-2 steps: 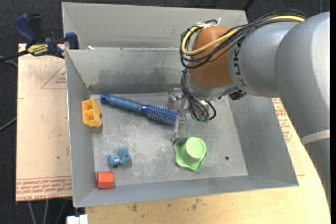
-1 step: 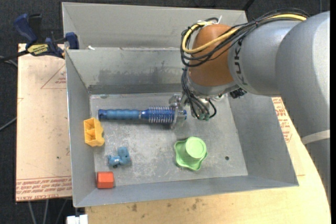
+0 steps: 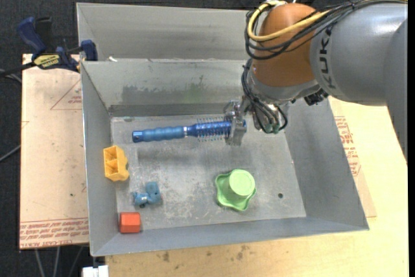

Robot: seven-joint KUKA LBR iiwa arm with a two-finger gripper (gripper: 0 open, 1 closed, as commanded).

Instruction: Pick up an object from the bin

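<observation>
Hovering at centre right, the end effector [image 3: 237, 126] sits at the bristled end of the blue plastic long-handled brush [image 3: 181, 132] lying across the grey metal bin [image 3: 97, 139], likely the easiest end to grip; how wide it stands cannot be told.

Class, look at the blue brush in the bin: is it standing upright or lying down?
Lying down. The blue brush stretches lengthwise along the floor of the bin, handle and bristles both resting on it.
</observation>
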